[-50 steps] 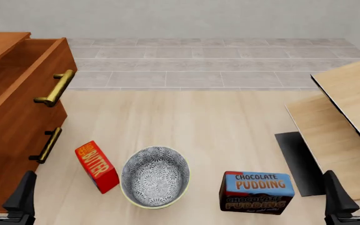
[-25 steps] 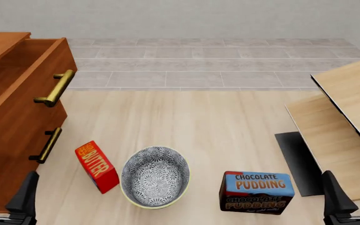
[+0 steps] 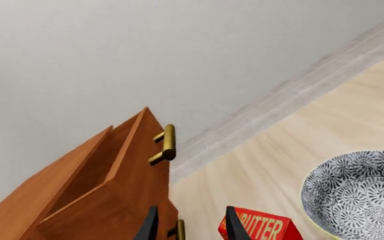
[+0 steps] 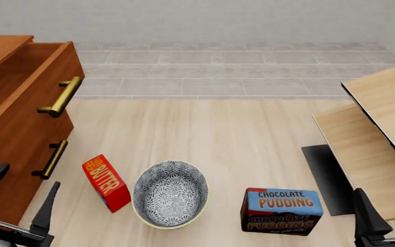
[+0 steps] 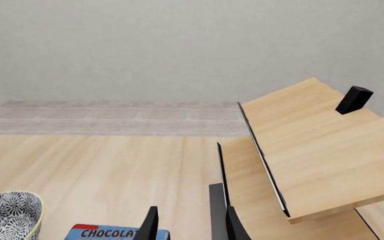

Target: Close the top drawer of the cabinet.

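While both hands (image 4: 18, 191) (image 4: 388, 205) hover spread, pale wooden tabletop (image 4: 218, 134) meets grey tiled floor (image 4: 218, 67).

The scene is rendered in bright, even, diffuse light with no single source to be made out. Only faint, soft shadows are cast on the tabletop (image 4: 238, 134), slightly darker beneath the bowl (image 4: 170, 194) near its near edge. No glare, blur or edge distortion is seen; every view is sharp throughout. A mild sheen is shown on the brass handle (image 4: 61, 96).
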Robot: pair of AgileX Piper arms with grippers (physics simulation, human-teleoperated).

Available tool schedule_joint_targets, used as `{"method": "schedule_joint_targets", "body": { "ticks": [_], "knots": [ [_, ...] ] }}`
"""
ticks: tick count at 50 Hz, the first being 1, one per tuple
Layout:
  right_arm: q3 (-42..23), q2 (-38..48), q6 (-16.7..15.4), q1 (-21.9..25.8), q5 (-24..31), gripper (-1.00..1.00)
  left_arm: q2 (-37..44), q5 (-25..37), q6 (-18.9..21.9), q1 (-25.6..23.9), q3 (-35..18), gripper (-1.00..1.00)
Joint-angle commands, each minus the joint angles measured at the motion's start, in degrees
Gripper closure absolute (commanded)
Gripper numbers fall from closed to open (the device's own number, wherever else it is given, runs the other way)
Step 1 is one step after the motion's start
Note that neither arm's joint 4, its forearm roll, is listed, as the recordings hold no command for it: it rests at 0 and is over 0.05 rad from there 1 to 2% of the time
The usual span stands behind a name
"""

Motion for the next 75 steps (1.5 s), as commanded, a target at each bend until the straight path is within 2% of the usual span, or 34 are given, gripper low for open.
{"method": "schedule_joint_targets", "body": {
  "ticks": [1,3,4,9,12,17,19,20,22,25,29,34,39,46,47,51,54,59,66,67,75],
  "knots": [
    [-0.1,-0.1,0.1,0.4,0.3,-1.0,11.8,-14.9,14.1,-1.7,1.3,-1.0],
    [-0.1,-0.1,0.1,0.3,0.2,-1.0,12.2,-15.7,14.9,-2.0,1.3,-1.0],
    [0.0,-0.1,0.1,0.1,0.2,-1.0,16.5,-20.8,18.2,-2.8,0.9,-1.0],
    [0.0,-0.1,0.0,0.2,0.2,-1.0,20.2,-23.5,19.4,-2.9,-0.4,-1.0],
    [-0.1,-0.1,0.2,0.0,0.2,-1.0,24.7,-29.7,22.7,-3.1,0.8,-1.0],
    [0.0,-0.1,0.2,-0.2,0.2,-1.0,29.0,-34.0,24.7,-3.3,0.8,-1.0],
    [0.0,-0.1,0.1,-0.1,0.2,-1.0,32.6,-38.7,27.9,-3.3,1.2,-1.0],
    [0.0,-0.1,0.1,0.0,0.3,-1.0,33.2,-39.4,28.4,-3.3,1.2,-1.0],
    [0.0,-0.1,0.2,0.1,0.4,-1.0,32.3,-36.4,28.1,-3.5,-0.6,-1.0],
    [-0.1,-0.2,0.3,0.0,0.4,-1.0,36.7,-41.5,31.4,-4.3,-0.3,-1.0],
    [-0.2,-0.2,0.4,-0.1,0.5,-1.0,39.0,-41.7,32.2,-4.3,-1.9,-1.0],
    [-0.1,-0.2,0.4,-0.4,0.5,-1.0,50.1,-54.3,38.7,-3.8,-1.3,-1.0],
    [0.2,-0.2,0.5,-0.3,0.7,-1.0,51.1,-53.2,38.6,-2.4,-3.0,-1.0],
    [0.1,-0.2,0.5,-0.6,0.7,-1.0,56.5,-55.4,41.2,-0.4,-5.8,-1.0],
    [0.1,-0.2,0.5,-0.6,0.7,-1.0,57.2,-55.7,43.0,-0.4,-6.1,-1.0],
    [0.2,-0.2,0.4,-0.6,0.7,-1.0,58.5,-55.7,43.2,0.5,-7.2,-1.0],
    [0.3,-0.2,0.3,-0.8,1.0,-1.0,58.9,-55.8,45.5,1.8,-7.9,-1.0],
    [0.3,-0.2,0.2,-0.4,1.0,-1.0,60.5,-55.8,45.9,1.9,-8.8,-1.0],
    [0.4,-0.2,-0.6,-0.6,1.3,-1.0,62.4,-55.8,47.8,2.8,-10.2,-1.0],
    [0.4,-0.2,-0.3,-0.5,1.6,-1.0,63.4,-55.8,49.1,3.3,-10.6,-1.0],
    [0.3,-0.2,-0.4,-0.2,1.8,-1.0,64.6,-55.8,50.6,3.6,-12.1,-1.0]
  ]
}}
